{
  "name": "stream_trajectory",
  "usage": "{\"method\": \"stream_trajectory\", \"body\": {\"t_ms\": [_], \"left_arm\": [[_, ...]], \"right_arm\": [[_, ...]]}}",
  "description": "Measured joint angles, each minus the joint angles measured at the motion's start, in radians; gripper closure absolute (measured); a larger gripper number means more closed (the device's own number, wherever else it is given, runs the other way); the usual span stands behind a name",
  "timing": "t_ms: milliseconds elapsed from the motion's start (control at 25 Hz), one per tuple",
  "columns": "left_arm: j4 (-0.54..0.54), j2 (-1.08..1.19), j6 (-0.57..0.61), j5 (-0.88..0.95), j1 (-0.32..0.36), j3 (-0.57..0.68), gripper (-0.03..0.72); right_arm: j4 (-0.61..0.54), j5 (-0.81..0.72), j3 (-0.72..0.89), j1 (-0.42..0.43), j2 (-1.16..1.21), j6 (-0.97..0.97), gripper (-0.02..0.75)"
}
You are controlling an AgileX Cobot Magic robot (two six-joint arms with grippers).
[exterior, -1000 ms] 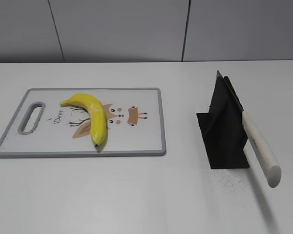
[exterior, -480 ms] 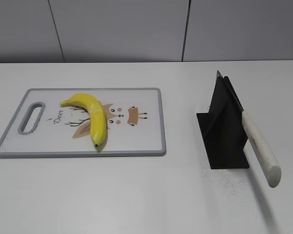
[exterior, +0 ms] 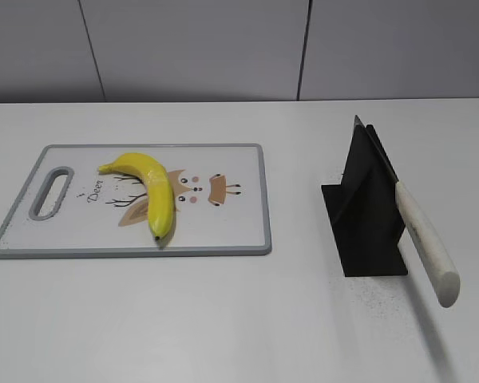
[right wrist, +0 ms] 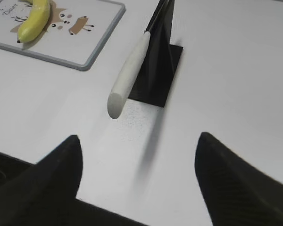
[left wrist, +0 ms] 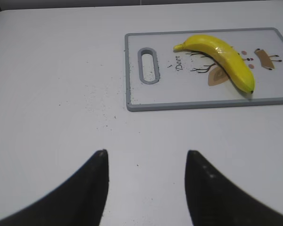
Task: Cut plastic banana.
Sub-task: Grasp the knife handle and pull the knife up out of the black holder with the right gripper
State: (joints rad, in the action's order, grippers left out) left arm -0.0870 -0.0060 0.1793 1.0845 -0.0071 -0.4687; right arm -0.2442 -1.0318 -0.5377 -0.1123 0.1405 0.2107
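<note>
The task stands at its opening step: the glossy, curved plastic banana (exterior: 148, 191) lies uncut on the cutting board (exterior: 239, 231), at 9 o'clock from the knife (exterior: 421, 235). The left gripper (left wrist: 146, 188) and right gripper (right wrist: 139, 179) are both spread wide and empty. Next, the right gripper must close on the smooth white handle (right wrist: 127, 80) slanting from the black stand (exterior: 367, 215).

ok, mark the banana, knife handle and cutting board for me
plastic banana (exterior: 156, 190), exterior view, mid-body.
knife handle (exterior: 427, 239), exterior view, middle of the white grip.
cutting board (exterior: 239, 215), exterior view, bare white area by its right edge.
</note>
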Motion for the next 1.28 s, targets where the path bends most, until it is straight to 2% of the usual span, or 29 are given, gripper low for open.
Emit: {"method": "stream_trajectory", "body": {"t_ms": [280, 400, 600, 720, 960, 1280], "left_arm": [[0.0, 0.0, 0.0, 0.0, 0.0, 0.0, 0.18], [0.0, 0.0, 0.0, 0.0, 0.0, 0.0, 0.18], [0.0, 0.0, 0.0, 0.0, 0.0, 0.0, 0.18], [0.0, 0.0, 0.0, 0.0, 0.0, 0.0, 0.18], [0.0, 0.0, 0.0, 0.0, 0.0, 0.0, 0.18], [0.001, 0.0, 0.0, 0.0, 0.0, 0.0, 0.18]], "right_arm": [[-0.015, -0.03, -0.105, -0.024, 0.241, -0.069, 0.174], [-0.007, 0.008, -0.126, -0.095, 0.295, -0.089, 0.174], [0.117, 0.018, -0.126, -0.249, 0.395, -0.239, 0.176], [0.146, 0.018, -0.14, -0.302, 0.475, -0.302, 0.176], [0.152, 0.005, -0.222, -0.313, 0.665, -0.392, 0.177], [0.116, -0.021, -0.325, -0.313, 0.947, -0.401, 0.177]]}}
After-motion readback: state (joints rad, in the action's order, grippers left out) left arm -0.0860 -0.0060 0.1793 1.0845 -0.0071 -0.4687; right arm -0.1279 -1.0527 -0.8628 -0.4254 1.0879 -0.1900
